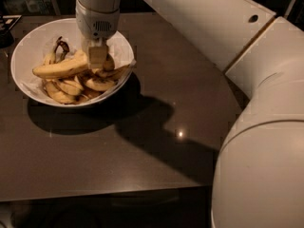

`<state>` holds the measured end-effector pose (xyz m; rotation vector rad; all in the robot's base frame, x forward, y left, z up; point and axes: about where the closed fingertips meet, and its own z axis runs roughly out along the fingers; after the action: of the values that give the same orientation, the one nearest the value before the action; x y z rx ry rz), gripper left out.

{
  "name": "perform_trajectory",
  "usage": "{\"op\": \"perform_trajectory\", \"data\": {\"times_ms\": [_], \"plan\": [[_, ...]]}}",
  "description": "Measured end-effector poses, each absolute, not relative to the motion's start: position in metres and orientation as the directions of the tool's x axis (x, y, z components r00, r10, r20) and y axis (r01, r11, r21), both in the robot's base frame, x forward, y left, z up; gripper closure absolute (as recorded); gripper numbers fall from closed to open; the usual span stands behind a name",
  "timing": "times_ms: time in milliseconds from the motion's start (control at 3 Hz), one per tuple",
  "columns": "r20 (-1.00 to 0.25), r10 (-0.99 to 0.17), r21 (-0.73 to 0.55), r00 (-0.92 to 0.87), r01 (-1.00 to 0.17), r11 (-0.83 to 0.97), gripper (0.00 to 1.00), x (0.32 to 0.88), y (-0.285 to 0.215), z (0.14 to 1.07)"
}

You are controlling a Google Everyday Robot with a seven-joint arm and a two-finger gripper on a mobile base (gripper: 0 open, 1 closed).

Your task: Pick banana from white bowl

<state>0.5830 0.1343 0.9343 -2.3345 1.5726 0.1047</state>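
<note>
The white bowl (pixel 33 42) stands on the dark table at the far left and holds several bananas on crumpled white paper. The banana (pixel 59 69), long, nearly straight and yellow, lies across the top of the pile, pointing left. My gripper (pixel 97 57) reaches down into the right half of the bowl and is opening at the banana's right end. Shorter curved bananas (pixel 71 90) with dark blotches lie below it. The banana's far right tip is hidden behind the fingers (pixel 98 53).
The dark glossy table (pixel 142 146) spreads in front of and to the right of the bowl, its front edge near the bottom. My white arm (pixel 247 80) fills the right side. Dark objects (pixel 7 30) sit at the table's far left.
</note>
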Motion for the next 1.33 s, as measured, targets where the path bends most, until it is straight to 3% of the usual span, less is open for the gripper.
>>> {"op": "perform_trajectory", "data": {"times_ms": [333,1333], "plan": [[-0.238,-0.889,-0.224,0.39,-0.913,-0.341,0.0,0.583,0.1343,0.9343],[-0.237,-0.868,-0.249,0.436,-0.891,-0.379,0.0,0.5793,0.1398,0.9343]]}}
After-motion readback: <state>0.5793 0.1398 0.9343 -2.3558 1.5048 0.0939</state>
